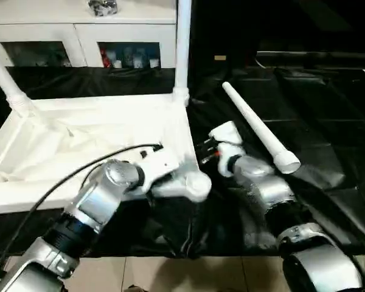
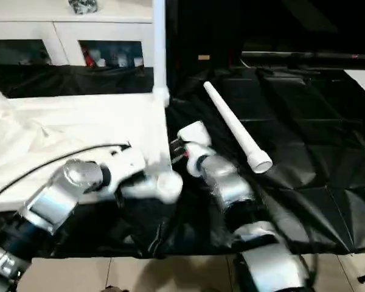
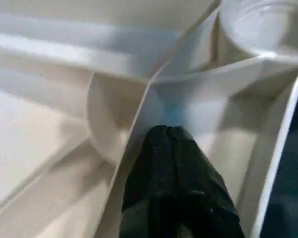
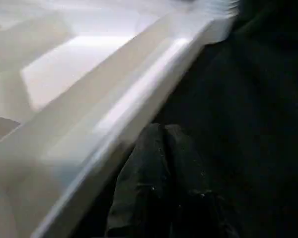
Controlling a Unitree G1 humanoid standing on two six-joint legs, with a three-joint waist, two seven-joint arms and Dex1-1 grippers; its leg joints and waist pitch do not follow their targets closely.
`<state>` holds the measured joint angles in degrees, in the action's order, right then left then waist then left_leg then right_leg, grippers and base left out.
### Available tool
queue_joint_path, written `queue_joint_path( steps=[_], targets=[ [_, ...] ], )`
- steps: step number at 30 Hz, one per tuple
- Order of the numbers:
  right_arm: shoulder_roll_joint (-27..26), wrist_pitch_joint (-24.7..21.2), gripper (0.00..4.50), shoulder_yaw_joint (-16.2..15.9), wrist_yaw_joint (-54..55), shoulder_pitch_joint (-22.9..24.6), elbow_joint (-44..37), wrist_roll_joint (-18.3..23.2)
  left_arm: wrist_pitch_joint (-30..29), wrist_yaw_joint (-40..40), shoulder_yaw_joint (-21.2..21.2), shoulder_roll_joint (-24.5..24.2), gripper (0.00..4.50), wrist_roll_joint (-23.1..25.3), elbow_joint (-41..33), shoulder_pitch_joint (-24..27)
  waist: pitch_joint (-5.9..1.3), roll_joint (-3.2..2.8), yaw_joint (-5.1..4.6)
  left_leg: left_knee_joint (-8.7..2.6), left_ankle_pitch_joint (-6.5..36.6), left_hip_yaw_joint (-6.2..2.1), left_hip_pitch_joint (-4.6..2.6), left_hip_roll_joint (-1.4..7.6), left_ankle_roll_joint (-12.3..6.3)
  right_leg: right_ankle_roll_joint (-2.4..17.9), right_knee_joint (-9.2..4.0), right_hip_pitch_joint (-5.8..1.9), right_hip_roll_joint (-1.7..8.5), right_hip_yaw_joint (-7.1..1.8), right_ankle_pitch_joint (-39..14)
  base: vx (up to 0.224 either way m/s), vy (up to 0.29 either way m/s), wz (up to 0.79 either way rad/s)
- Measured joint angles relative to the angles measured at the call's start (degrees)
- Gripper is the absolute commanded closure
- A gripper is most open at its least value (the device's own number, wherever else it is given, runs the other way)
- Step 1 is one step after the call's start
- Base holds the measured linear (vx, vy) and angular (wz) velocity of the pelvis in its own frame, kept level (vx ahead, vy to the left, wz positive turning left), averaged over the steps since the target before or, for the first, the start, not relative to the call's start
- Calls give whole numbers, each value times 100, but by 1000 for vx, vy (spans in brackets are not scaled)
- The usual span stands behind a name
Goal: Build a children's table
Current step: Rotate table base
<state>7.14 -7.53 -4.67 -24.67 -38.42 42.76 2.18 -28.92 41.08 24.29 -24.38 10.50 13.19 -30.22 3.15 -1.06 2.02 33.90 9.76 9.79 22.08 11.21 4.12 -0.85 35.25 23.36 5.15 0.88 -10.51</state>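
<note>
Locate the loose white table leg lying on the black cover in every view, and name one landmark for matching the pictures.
Left eye view: loose leg lies diagonally right of centre, flared end nearest the robot.
Right eye view: same leg, just right of centre.
Left wrist view: not in it.
Right wrist view: not in it.
Shared landmark: the white tabletop, with its rim.

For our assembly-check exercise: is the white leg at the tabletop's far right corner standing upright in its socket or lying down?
Upright: the leg rises straight from the tabletop's corner socket.
</note>
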Motion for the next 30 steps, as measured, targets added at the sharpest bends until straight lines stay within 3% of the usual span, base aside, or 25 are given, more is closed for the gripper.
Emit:
queue_joint_path(
  steps=[4,7,11,12,18,21,24,30],
  targets=[
    [214,-98,438,237,73,234,-540,71,365,-553,-234,213,450,0,664,-209,0,0,4,0,0,0,2,-1,0,-1,-3,0,0,1,0,0,0,0],
    [359,-241,438,363,120,582,-1065,122,486,-683,-394,176,450,-16,701,-185,0,-1,5,1,-1,-1,6,1,-1,-2,-11,1,-3,0,0,0,0,0],
    [484,-628,438,573,196,1245,-2127,261,169,-651,-954,223,450,-355,-361,270,1,-1,9,-3,1,2,15,3,-4,-5,-32,2,-4,1,-4,0,0,0],
    [484,-722,422,637,244,1350,-2315,291,114,-694,-1095,262,430,-458,-552,344,1,-1,11,-3,1,2,16,2,-5,-5,-33,3,-4,1,-4,0,0,0],
    [189,-1621,380,1161,799,2122,-4046,787,508,-1567,-2397,1250,393,-1559,-1788,1322,2,10,9,-7,1,5,8,4,-3,-14,-32,0,-3,-2,-9,0,0,0],
    [-34,-1753,357,1319,988,2235,-4527,1078,695,-2093,-2619,1554,367,-1563,-1985,1682,2,10,-16,-12,2,0,6,4,-2,-66,-32,3,-4,-2,-21,0,0,0],
    [-202,-1957,329,1381,1288,2305,-4944,1112,776,-2485,-2802,1863,345,-1514,-2351,2136,2,14,-18,-13,2,-6,9,4,-1,-95,-34,4,-4,-3,-18,0,0,0],
    [-186,-2313,277,1236,1411,2803,-5415,1044,978,-3002,-3002,2120,296,-1512,-2822,2617,-4,36,10,-13,2,-10,29,2,0,-131,-40,11,-3,-8,-25,0,0,0]
  ],
)
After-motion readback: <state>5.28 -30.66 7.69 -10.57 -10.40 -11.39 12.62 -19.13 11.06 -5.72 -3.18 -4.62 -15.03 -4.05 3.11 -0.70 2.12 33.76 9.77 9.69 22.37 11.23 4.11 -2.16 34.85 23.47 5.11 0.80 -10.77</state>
